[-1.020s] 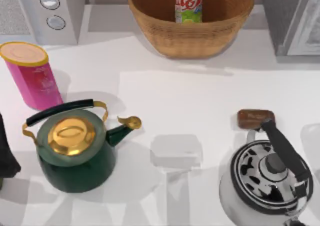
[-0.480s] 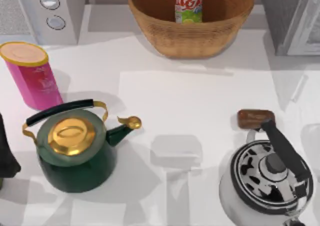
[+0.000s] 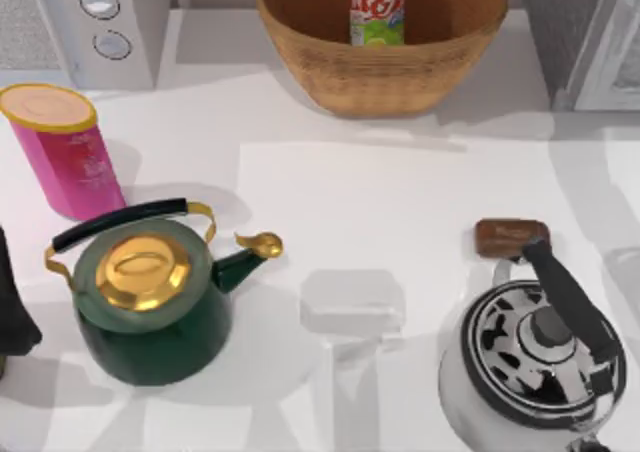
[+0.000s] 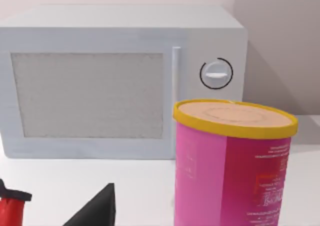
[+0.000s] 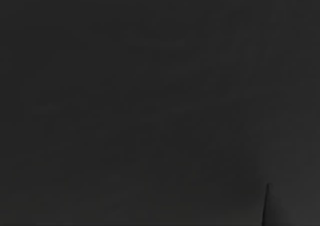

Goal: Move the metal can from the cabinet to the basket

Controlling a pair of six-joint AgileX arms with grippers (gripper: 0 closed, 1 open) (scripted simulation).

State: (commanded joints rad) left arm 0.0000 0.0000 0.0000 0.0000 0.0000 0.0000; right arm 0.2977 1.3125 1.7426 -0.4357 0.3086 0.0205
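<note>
Now, the scene as it is being shown:
Metal can (image 3: 377, 8): being held upright inside the basket (image 3: 440, 67), at the far middle of the surface (image 3: 400, 192).
Cabinet (image 3: 585, 37): being seen at the far right.
Left arm (image 3: 12, 302): being kept at the left edge, near the green kettle (image 3: 150, 297); its end effector's opening cannot be told.
Left wrist view: the pink canister (image 4: 230, 161) is being faced, with the white appliance (image 4: 120, 81) beyond it.
Right wrist view: dark.
</note>
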